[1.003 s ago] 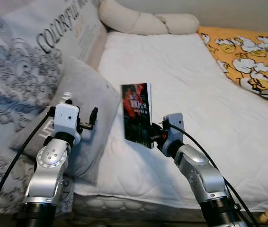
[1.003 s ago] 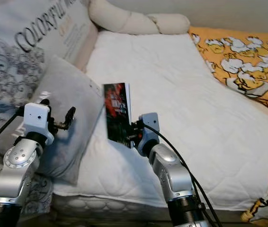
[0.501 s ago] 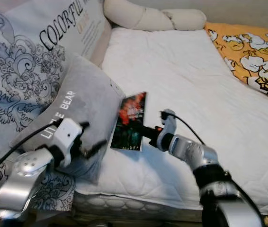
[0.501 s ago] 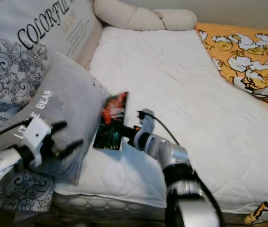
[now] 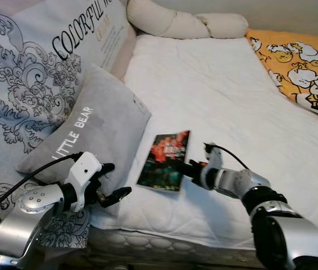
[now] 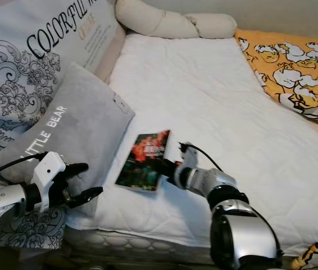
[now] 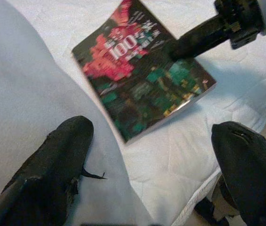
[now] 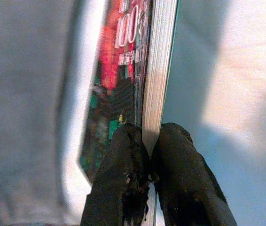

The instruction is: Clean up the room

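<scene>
Right claw (image 8: 151, 141) pinches book (image 5: 165, 161) marked "100"; left claw (image 7: 156, 155) open; pillow (image 5: 91, 132) reads "LITTLE BEAR".

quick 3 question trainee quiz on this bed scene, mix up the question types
1. True or false: the right claw is shut on the book.
2. The book is held over: A) the grey pillow B) the white mattress C) the orange blanket.
3. Fill in: the left claw hovers with its fingers ____.

Key: 1 true: its fingers pinch the book's edge, seen in the right wrist view. 2 B, beside the grey pillow. 3 open, empty, at the pillow's near corner.
</scene>
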### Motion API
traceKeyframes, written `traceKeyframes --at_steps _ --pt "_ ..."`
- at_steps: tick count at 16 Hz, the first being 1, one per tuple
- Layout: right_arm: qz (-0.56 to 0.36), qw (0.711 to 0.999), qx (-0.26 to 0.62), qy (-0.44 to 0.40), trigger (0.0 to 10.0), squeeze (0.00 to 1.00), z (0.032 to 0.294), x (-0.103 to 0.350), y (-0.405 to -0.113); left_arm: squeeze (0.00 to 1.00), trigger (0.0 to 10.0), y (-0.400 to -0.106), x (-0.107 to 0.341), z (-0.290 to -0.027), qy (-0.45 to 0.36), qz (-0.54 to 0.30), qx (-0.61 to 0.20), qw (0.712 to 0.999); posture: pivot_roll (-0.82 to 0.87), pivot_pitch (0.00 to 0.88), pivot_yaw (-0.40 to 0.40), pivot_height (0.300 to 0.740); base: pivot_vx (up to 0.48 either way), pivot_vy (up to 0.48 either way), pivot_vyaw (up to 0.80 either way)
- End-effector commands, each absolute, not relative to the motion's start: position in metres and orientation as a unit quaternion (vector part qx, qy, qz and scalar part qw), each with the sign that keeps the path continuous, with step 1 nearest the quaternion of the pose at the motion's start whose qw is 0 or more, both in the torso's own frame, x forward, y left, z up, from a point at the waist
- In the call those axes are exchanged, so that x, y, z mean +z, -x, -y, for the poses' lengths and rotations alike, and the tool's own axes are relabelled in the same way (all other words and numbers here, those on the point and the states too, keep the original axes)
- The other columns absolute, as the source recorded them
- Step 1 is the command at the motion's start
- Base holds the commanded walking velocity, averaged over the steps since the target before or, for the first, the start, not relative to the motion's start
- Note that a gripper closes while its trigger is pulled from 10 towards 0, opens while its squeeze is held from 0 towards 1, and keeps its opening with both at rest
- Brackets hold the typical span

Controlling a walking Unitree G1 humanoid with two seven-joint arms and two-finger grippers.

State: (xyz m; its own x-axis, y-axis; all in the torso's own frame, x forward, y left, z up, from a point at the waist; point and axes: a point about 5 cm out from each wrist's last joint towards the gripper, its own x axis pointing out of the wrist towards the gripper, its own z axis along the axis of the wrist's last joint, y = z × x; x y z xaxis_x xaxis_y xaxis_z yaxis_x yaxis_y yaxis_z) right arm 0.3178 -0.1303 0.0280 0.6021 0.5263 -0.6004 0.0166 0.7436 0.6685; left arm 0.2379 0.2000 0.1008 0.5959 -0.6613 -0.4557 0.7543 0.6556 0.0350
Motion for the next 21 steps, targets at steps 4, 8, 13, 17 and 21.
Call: traceKeyframes --at_steps 4,8,13,17,21 --pt "-0.368 0.877 0.105 -0.292 10.0 1.0 0.152 0.042 -0.335 0.0 10.0 -0.243 0.091 -0.203 -0.124 -0.215 -0.395 0.884 0.1 0.0 0.005 0.74 0.0 0.0 0.0" --pt "-0.368 0.891 0.112 -0.241 10.0 1.0 0.167 0.039 -0.333 0.0 10.0 -0.243 0.086 -0.201 -0.12 -0.213 -0.4 0.883 0.1 0.0 0.005 0.74 0.0 0.0 0.0" --pt "-0.348 0.911 0.129 -0.182 10.0 1.0 0.176 0.042 -0.335 0.0 10.0 -0.242 0.08 -0.203 -0.121 -0.214 -0.4 0.883 0.1 0.0 0.001 0.74 0.0 0.0 0.0" --pt "-0.277 0.934 0.205 -0.089 10.0 1.0 0.175 0.051 -0.335 0.0 10.0 -0.246 0.084 -0.197 -0.125 -0.163 -0.371 0.906 0.09 0.0 -0.013 0.74 0.0 0.0 0.0" --pt "-0.135 0.987 0.077 -0.043 10.0 0.0 0.181 0.064 -0.323 0.0 10.0 -0.262 0.087 -0.186 -0.079 -0.074 -0.215 0.971 0.05 0.0 0.007 0.74 0.0 0.0 0.0"
